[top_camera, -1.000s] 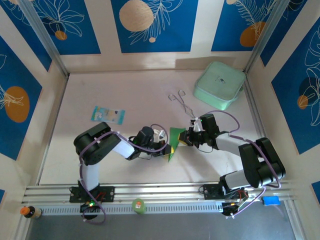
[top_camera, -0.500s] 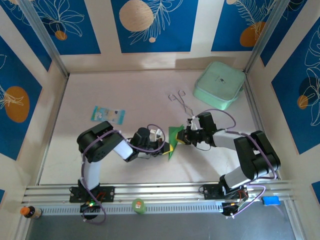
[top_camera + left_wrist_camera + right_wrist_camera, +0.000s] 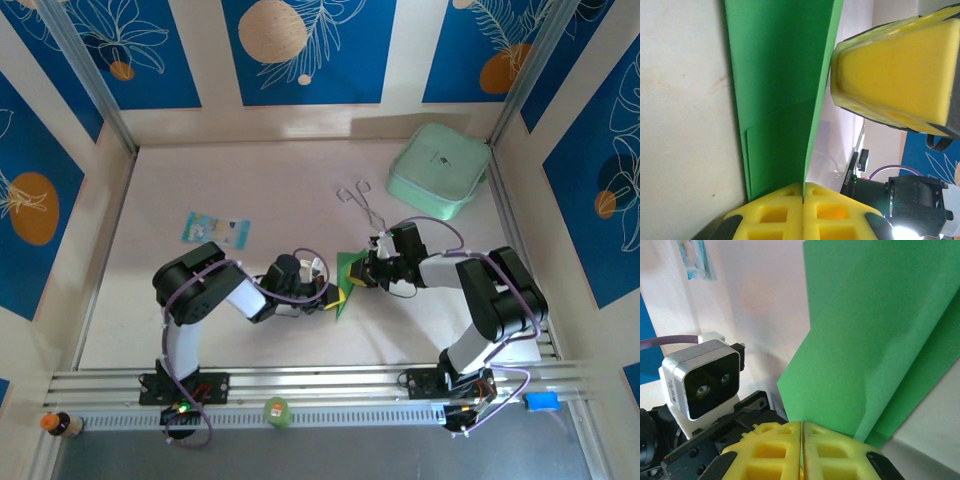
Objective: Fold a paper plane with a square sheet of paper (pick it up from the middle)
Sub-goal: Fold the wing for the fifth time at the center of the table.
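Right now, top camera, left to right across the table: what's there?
Blue packet → left gripper → green paper → right gripper → mint-green box. Metal tongs skipped: they sit above the paper's span.

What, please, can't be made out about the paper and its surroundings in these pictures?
Top view: the paper's fold pattern; it is small there, and the left claw and right claw cover its edges.
Left wrist view: the paper's far end, cut off by the top edge.
Right wrist view: the paper's outline, running past the top and right edges.
Top view again: the packet's print is too small.
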